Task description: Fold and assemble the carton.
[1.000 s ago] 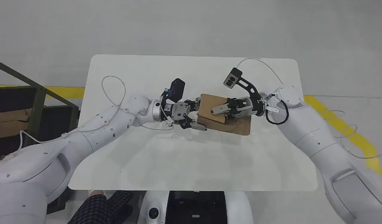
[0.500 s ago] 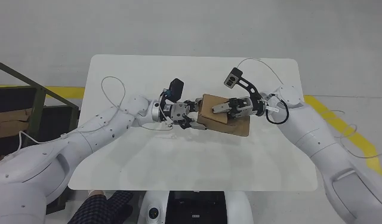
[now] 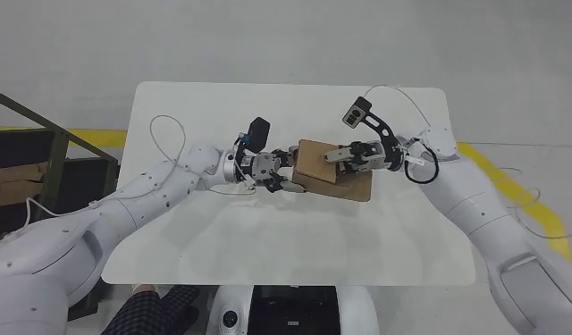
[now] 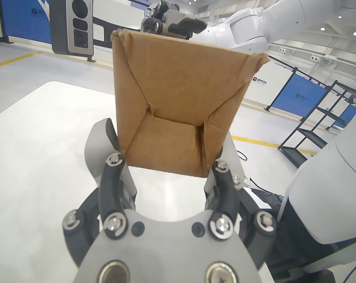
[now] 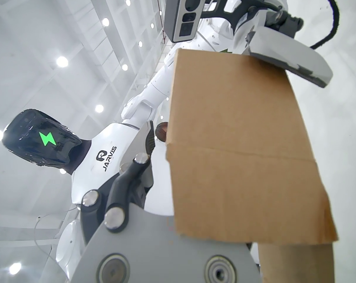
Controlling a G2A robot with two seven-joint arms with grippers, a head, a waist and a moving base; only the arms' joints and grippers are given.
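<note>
A brown carton (image 3: pixel 326 163) is held above the middle of the white table (image 3: pixel 223 237) between both arms. In the left wrist view the carton (image 4: pixel 178 89) shows its end with the flaps folded in, and my left gripper (image 4: pixel 169 142) is shut on its two side walls at the near end. My left gripper (image 3: pixel 288 170) is at the carton's left end in the top view. My right gripper (image 3: pixel 344 156) lies over the carton's right part, partly open. In the right wrist view the carton (image 5: pixel 240 148) hides one finger; the other finger (image 5: pixel 147 136) stands clear of its edge.
A dark metal rack with cardboard (image 3: pixel 36 156) stands off the table's left side. A thin cable (image 3: pixel 165 129) loops from the left arm over the table. Bare table lies in front of and behind the carton.
The right arm has drawn slightly to the right and the left wrist slightly to the left. The carton stays held between them, a little more tilted.
</note>
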